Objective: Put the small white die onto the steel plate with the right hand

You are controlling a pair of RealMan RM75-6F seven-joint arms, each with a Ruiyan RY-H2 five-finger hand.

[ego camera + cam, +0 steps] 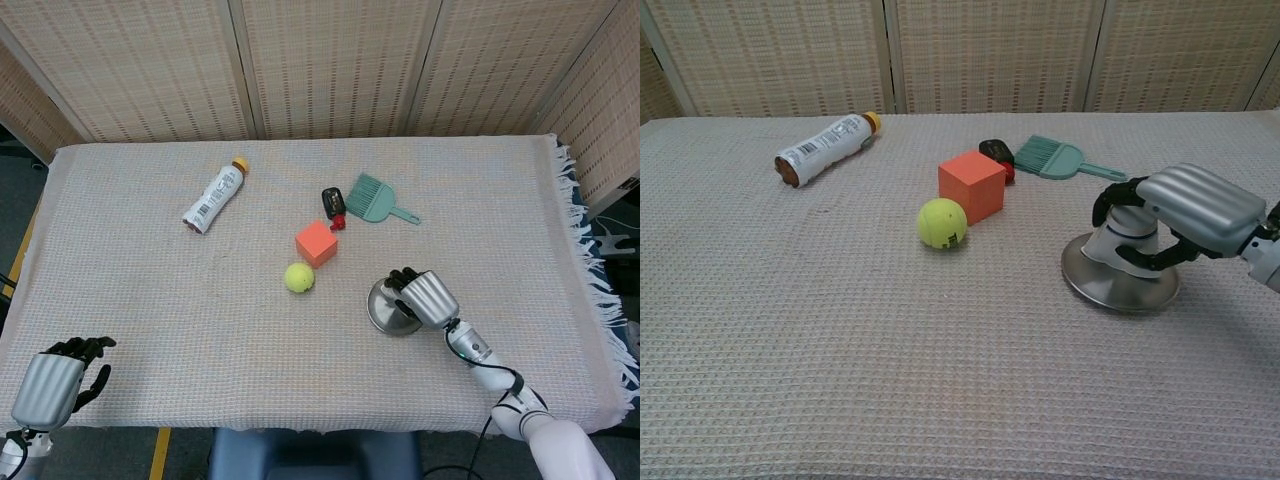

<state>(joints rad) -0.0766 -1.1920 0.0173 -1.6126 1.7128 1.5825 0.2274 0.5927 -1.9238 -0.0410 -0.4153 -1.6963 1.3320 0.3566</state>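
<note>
The steel plate [1108, 291] lies right of centre on the cloth, also seen as the plate [381, 312] in the head view. A white paper cup [1118, 242] stands mouth down on it, slightly tilted. My right hand [1189, 205] grips the cup from the right; from the head camera the right hand [424, 297] covers the cup. The small white die shows in neither view now. My left hand [56, 385] rests at the near left corner, holding nothing, fingers apart.
An orange cube [971, 184] and a tennis ball [941, 222] sit left of the plate. Behind them lie a teal brush [1055, 158] and a black-and-red object [997, 152]. A white bottle [825, 148] lies at the far left.
</note>
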